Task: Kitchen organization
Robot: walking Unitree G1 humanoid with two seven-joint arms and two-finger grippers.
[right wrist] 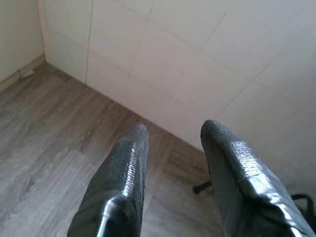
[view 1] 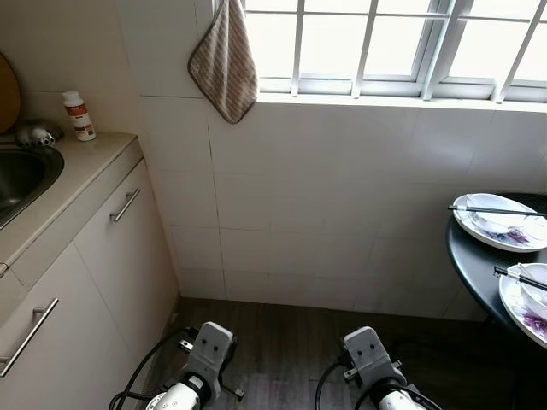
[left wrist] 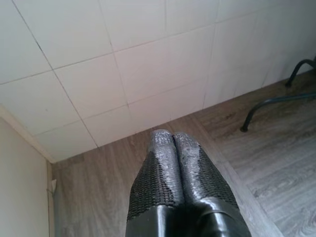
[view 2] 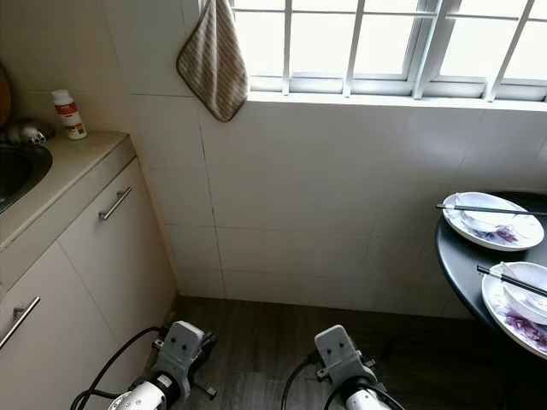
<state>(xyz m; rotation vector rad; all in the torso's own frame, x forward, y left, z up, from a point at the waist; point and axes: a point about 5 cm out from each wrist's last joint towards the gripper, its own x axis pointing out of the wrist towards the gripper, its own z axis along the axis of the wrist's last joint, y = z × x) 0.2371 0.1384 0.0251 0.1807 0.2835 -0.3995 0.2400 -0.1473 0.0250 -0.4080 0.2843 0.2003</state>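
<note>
Low in the frame, both arms hang over the wood floor (view 1: 282, 342). Seen from its wrist, the left end effector (left wrist: 173, 140) has its two black fingers pressed together with nothing between them, pointing at where the floor meets the tiled wall (view 1: 342, 205). The right end effector (right wrist: 173, 131) has its fingers spread apart and holds nothing, also aimed at the base of the wall.

At the right edge stands a dark round desk (view 1: 468, 260) carrying two white plates. The upper plate (view 1: 479, 224) holds a bowl with chopsticks (view 1: 496, 210) laid across it; the lower plate (view 1: 513, 301) likewise holds a bowl under chopsticks.

At the left, a cabinet counter has a steel sink (view 1: 21, 175) set into it and a small white bottle (view 1: 79, 115) near the wall. A striped towel (view 1: 225, 64) hangs beside the barred window (view 1: 385, 43) at the top.
</note>
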